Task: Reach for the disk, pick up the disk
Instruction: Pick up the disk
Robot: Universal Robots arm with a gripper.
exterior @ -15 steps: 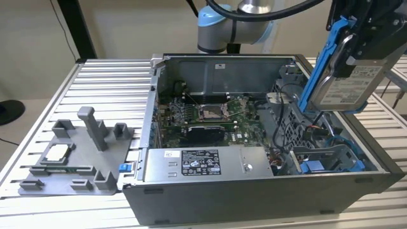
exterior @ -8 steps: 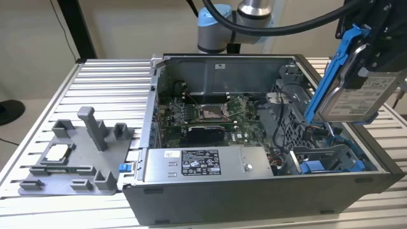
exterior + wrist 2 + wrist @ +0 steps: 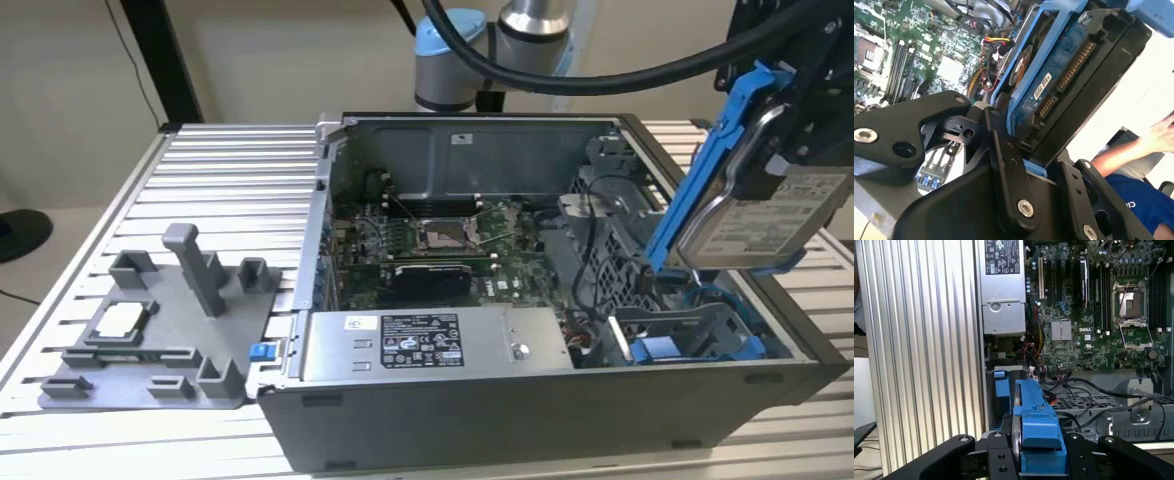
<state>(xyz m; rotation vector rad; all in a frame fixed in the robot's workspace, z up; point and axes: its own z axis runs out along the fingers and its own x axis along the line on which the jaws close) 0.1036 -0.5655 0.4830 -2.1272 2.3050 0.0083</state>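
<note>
Exterior view, from its left to its right: a grey plastic fixture plate (image 3: 147,345) resting on the slatted aluminium table (image 3: 214,170) carries a small square silver chip (image 3: 118,320); beside it the opened computer case (image 3: 534,400) shows its motherboard (image 3: 441,240), with the grey power supply box (image 3: 434,342) along the near wall and a blue drive bay (image 3: 687,345) in the near corner on the exterior view's right. Above that bay, clear of the case, hangs the disk (image 3: 747,215), tilted steeply with its white label facing the camera and blue caddy rails framing it. The gripper (image 3: 801,130) is closed on the disk's upper end; in the second wrist view the black fingers (image 3: 1004,150) press against the blue rail and the drive's edge, and in the first wrist view the gripper (image 3: 1039,460) clamps the blue caddy from both sides. The disk is thus lifted and carried, touching nothing below. Risks, as judged: the grip bears partly on flexible plastic rails, so the drive could rotate or slip between the fingers and fall onto the bay or motherboard; loose cables (image 3: 1089,390) lie near the bay and could snag a low-hanging corner; a person's arm (image 3: 1134,150) is visible beyond the drive in the second wrist view, so a swing outward might approach it.
</note>
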